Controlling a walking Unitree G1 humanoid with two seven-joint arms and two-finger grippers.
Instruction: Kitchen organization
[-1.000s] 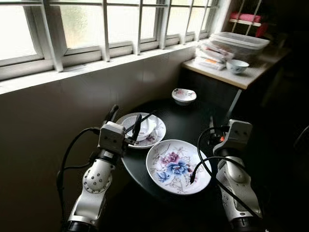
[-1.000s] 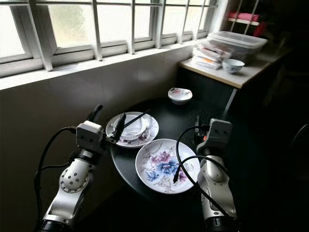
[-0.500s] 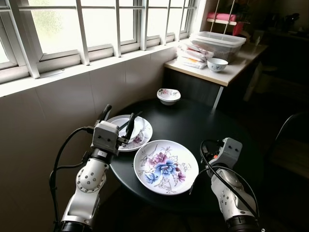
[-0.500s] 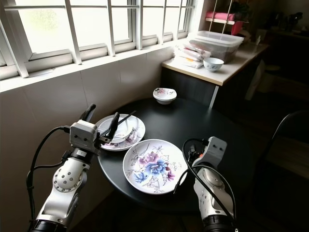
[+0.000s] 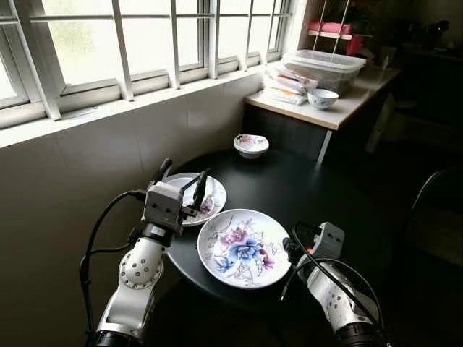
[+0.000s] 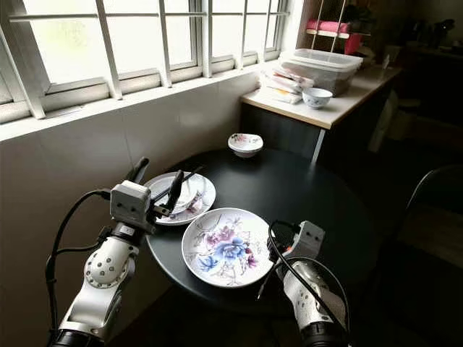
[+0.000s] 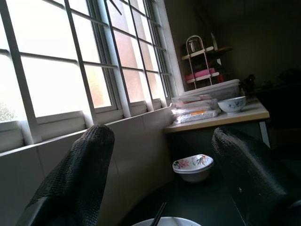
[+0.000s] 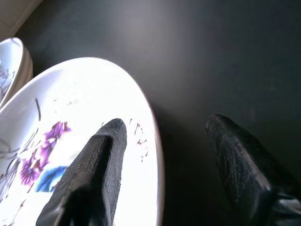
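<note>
Chopsticks [image 5: 189, 184] are seen at the far left of the round black table [image 5: 304, 184], laid across a small cup on a flowered saucer [image 5: 211, 196]. The left gripper [image 5: 185, 185] is held above that saucer with its fingers spread and nothing between them; in the left wrist view it looks past the saucer toward a small flowered bowl [image 7: 193, 165] at the table's far edge.

To the right of the saucer and nearer, the large flowered plate [image 5: 244, 247] lies flat, its rim just beside the saucer's. The right gripper [image 8: 164, 146] is set low at the plate's right rim, jaws parted, with one finger over the plate's face and the other over the bare table, so the rim runs between them.

The right arm is judged the nearer to the plate, and a grip on its edge appears to be the step in hand.
</note>
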